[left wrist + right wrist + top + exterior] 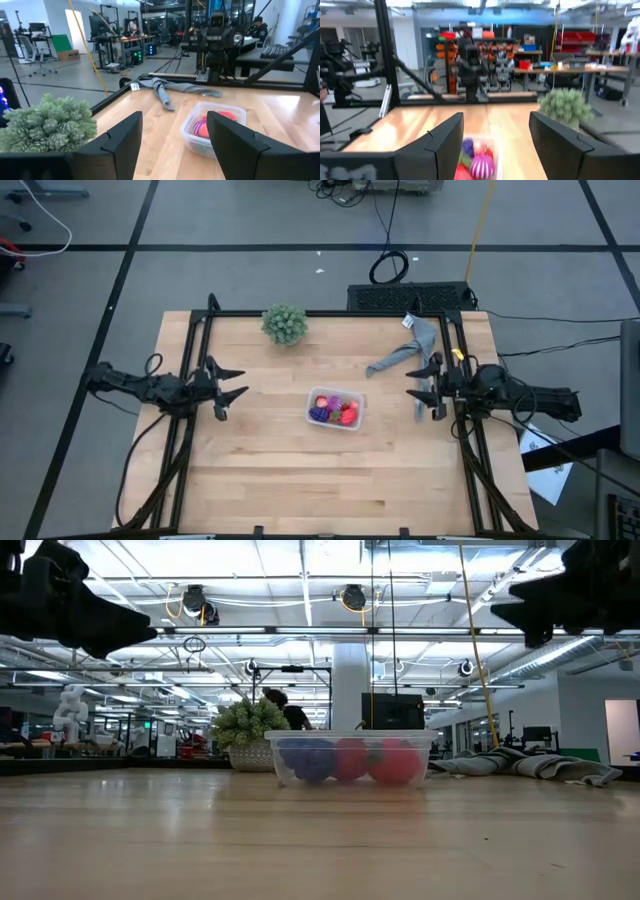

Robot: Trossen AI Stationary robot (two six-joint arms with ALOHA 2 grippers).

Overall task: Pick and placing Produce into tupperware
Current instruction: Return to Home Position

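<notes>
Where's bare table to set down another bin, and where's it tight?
Barest: the wide strip of table on the near side of the tupperware, away from the plant. Also bare between the left pincer and the tupperware. Tight: the corner where the grey cloth lies beside the right pincer, and the tupperware, holding the produce.

Wooden table [270, 470]: light planks, black frame [330, 313] along far edge and both sides. Green bushy plant [285, 324] stood upright near far edge, left of centre. Grey cloth [405, 352] lay crumpled near far right corner, white tag attached, well apart from plant. Black cable coil [389, 268] lay on floor beyond table. White paper [545, 465] lay on floor right of table. Person [257, 25] was at desk in room behind.
</notes>
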